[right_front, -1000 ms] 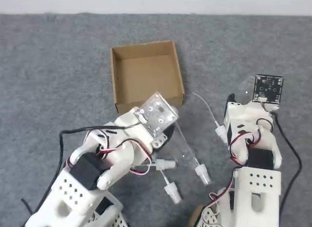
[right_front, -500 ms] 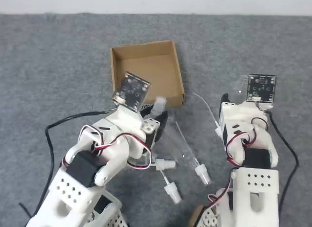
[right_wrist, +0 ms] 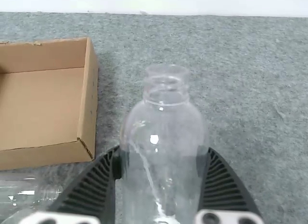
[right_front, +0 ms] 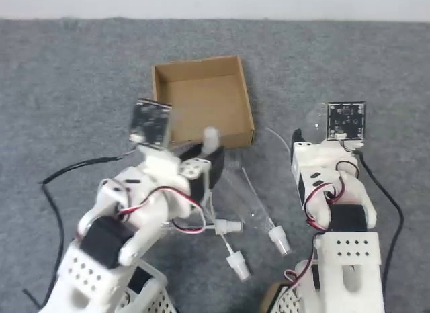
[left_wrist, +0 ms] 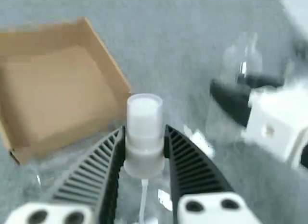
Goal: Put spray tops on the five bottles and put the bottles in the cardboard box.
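Observation:
My left gripper (left_wrist: pixel 144 131) is shut on a white spray top (left_wrist: pixel 143 137), held upright with its thin tube hanging below. In the high view this spray top (right_front: pixel 211 139) is just in front of the cardboard box (right_front: pixel 201 101), which is open and holds nothing. My right gripper (right_wrist: pixel 162 157) is shut on a clear bottle (right_wrist: pixel 163 132) with an open neck, to the right of the box (right_wrist: pixel 43 104). The same bottle (right_front: pixel 314 117) looks faint in the high view, right of the spray top.
Three loose spray tops (right_front: pixel 228 226) (right_front: pixel 238 264) (right_front: pixel 279 240) lie on the grey carpet between the arms. Clear bottles (right_front: pixel 243 191) lie on their sides in front of the box. A black cable (right_front: pixel 60 179) trails at the left.
The left arm has turned and raised the spray top, its wrist camera swinging left toward the box. The right arm has shifted slightly left with the bottle.

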You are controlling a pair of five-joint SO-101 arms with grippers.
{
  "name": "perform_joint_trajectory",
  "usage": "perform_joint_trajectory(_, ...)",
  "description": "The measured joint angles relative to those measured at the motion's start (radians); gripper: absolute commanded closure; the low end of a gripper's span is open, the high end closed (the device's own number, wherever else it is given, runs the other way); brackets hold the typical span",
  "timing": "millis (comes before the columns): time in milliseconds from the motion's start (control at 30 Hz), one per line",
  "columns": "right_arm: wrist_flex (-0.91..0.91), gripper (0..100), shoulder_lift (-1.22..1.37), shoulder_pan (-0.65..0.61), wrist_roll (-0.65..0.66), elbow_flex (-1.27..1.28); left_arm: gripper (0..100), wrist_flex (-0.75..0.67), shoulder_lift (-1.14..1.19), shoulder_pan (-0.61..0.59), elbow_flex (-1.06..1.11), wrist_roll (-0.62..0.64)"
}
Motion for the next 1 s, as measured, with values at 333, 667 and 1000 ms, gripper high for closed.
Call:
perform_joint_trajectory(333,0.0,89.4,0.0,-0.034,0.0,0.015,99,-0.183,-0.207,-0.117,0.169,0.018)
perform_joint_trajectory(667,0.002,89.4,-0.021,-0.043,0.0,0.018,99,-0.183,-0.247,-0.115,0.169,0.018)
perform_joint_trajectory(1000,0.017,89.4,-0.293,-0.043,0.0,0.141,99,-0.183,-0.247,-0.115,0.169,0.02)
